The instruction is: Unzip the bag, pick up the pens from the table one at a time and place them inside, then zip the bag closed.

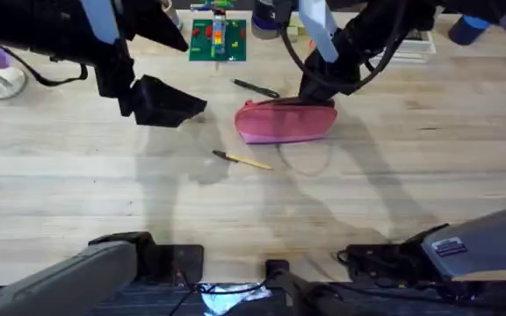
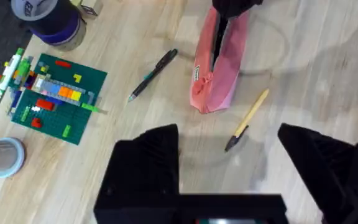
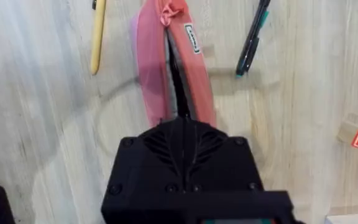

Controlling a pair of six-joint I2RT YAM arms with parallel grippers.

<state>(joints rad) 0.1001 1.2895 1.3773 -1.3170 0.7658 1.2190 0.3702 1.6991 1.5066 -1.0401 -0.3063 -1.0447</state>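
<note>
A soft pink bag [image 1: 285, 121] lies mid-desk, likely limp, so best held by its zipper edge, where the right gripper [image 3: 180, 118] is pressed together. The left gripper [image 2: 229, 158] hovers spread behind and to the left of the light, slim tan pen [image 1: 244, 161]; a black pen [image 1: 255, 87] lies behind the bag.

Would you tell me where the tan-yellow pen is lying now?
Overhead, the slim tan-yellow pen lies on the wooden table, just near-left of the pink fabric pouch.

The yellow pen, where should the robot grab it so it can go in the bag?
Grip the yellow pen across its middle, coming straight down. It lies flat and alone on the table, slanted, so the fingers should straddle its thin sides. The left gripper is open.
</note>
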